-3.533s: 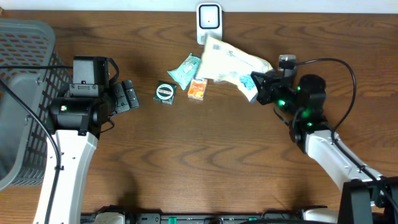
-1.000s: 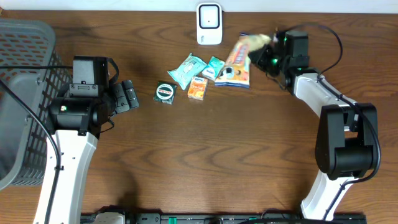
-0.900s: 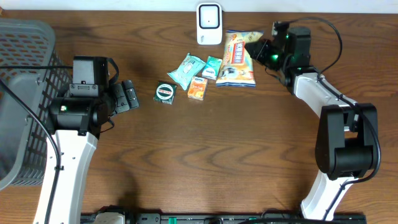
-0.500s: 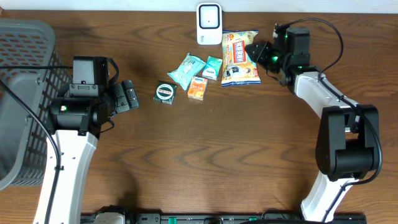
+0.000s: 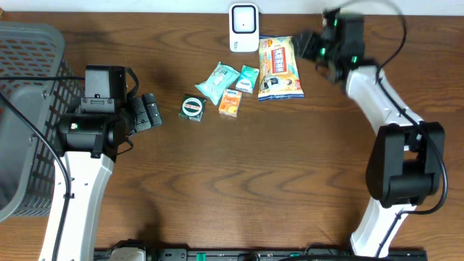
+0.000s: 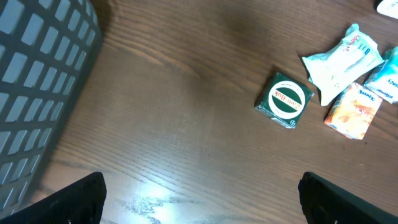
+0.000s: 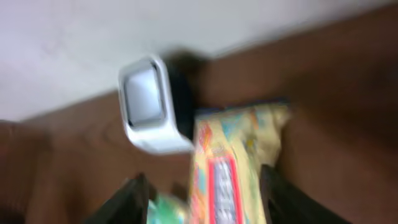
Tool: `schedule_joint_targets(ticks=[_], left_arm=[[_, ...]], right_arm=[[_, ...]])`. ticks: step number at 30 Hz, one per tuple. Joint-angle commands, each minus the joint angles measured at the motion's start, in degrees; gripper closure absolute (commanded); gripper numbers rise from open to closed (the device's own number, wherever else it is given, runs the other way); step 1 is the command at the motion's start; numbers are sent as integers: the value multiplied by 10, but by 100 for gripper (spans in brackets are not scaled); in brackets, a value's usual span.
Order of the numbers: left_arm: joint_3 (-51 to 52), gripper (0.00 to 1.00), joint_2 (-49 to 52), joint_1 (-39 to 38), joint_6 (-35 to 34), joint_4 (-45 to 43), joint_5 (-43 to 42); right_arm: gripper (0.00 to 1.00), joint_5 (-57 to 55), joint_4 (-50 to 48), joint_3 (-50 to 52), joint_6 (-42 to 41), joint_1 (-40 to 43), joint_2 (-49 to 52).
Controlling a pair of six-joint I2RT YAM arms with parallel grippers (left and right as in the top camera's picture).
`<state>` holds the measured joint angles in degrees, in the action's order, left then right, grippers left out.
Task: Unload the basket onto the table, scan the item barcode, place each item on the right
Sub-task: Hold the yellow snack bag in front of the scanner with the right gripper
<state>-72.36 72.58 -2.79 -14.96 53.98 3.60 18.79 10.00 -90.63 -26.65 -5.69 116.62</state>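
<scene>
1. The right tool is released. Its fingers stand apart, gripping nothing, though the wrist view is blurred.
2. The snack bag lies flat on the bench, just ahead of the right tool's fingertips. In the wrist view it shows between the two spread fingers.
3. The barcode scanner stands at the bench's far edge, ahead of the right tool and just beside the bag's top corner. Whether they touch I cannot tell.
4. The left tool is released, jaws wide, with bare bench between them.
5. Ahead of the left tool sits a square green box. Just beyond it are an orange packet and a teal packet.
6. A small green packet lies between the teal packet and the snack bag.
7. A grey basket stands behind and beside the left tool.
</scene>
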Motion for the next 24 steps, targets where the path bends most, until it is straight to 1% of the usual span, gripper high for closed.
schedule_joint_targets(ticks=[1, 2, 4, 5, 6, 9, 15, 18, 19, 20, 21, 22, 23, 24], left_arm=[[-3, 2, -2, 2, 3, 2, 8], [-3, 2, -2, 2, 3, 2, 8], [-3, 3, -2, 2, 3, 2, 8], [-3, 2, -2, 2, 3, 2, 8], [-3, 2, -2, 2, 3, 2, 8], [-3, 2, -2, 2, 3, 2, 8], [-3, 2, -2, 2, 3, 2, 7], [-3, 2, -2, 2, 3, 2, 8], [-3, 2, -2, 2, 3, 2, 8], [-3, 2, -2, 2, 3, 2, 8], [-3, 2, -2, 2, 3, 2, 8], [-3, 2, -2, 2, 3, 2, 8], [-3, 2, -2, 2, 3, 2, 8], [-3, 3, -2, 2, 3, 2, 8]], right_arm=[[39, -6, 123, -155, 73, -3, 85], [36, -4, 161, -188, 85, -3, 106], [25, 3, 236, -251, 103, -2, 152], [20, 8, 260, -271, 105, -1, 171], [17, 17, 274, -283, 105, -1, 185], [16, 50, 284, -285, 109, 0, 206], [16, 54, 308, -285, 111, -6, 244], [18, 77, 306, -285, 111, -14, 269], [23, 90, 305, -285, 111, -18, 278], [36, 100, 304, -285, 111, -20, 284], [53, 105, 304, -285, 111, -23, 289], [75, 106, 305, -285, 110, -25, 292], [93, 106, 306, -285, 111, -25, 293], [99, 105, 306, -285, 111, -26, 293]])
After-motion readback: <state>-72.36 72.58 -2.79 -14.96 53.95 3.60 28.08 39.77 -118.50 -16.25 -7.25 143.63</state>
